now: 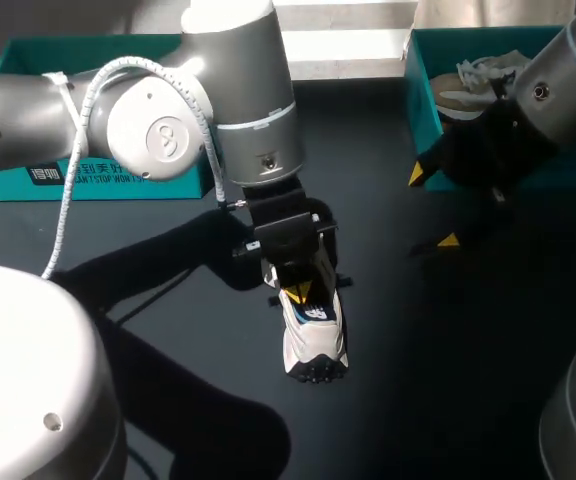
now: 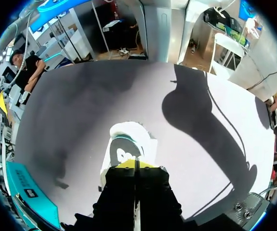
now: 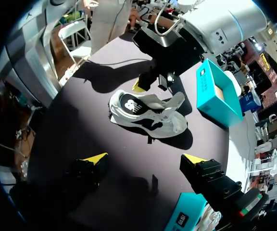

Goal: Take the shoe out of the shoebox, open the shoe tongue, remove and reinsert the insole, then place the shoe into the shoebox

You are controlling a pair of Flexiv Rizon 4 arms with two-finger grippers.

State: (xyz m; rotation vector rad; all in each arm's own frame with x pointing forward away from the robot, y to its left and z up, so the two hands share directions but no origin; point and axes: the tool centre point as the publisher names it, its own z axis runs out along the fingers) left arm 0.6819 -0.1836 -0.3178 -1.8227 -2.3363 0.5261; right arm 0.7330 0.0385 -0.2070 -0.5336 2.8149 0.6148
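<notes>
left gripper [image 2: 135, 164]: mine, fingers narrow, yellow tips almost together. It sits over the opening of the shoe, well above the table. I can't tell if the tips pinch any part of it.
right gripper [image 3: 144, 159]: mine, spread wide, nothing between the fingers. It is off the table surface at the far right, just in front of the shoebox and well apart from the shoe.
shoe [image 1: 315, 335]: white and grey sneaker with dark trim, out of the box. It is on the table near the middle, standing on its sole with the opening up. The heel points toward the near edge and the toe end is under my left gripper.
shoebox [image 1: 423, 110]: teal, open, far right corner of the table, behind my right gripper.
paper [image 1: 488, 72]: white, crumpled, inside the shoebox.
second teal box [image 1: 108, 185]: far left of the table, partly hidden by my left arm. I can't tell if it is a lid or a box.
table [image 1: 448, 350]: dark top, with arm shadows to the left of the shoe.
insole: dark with a white logo, visible inside the shoe.
</notes>
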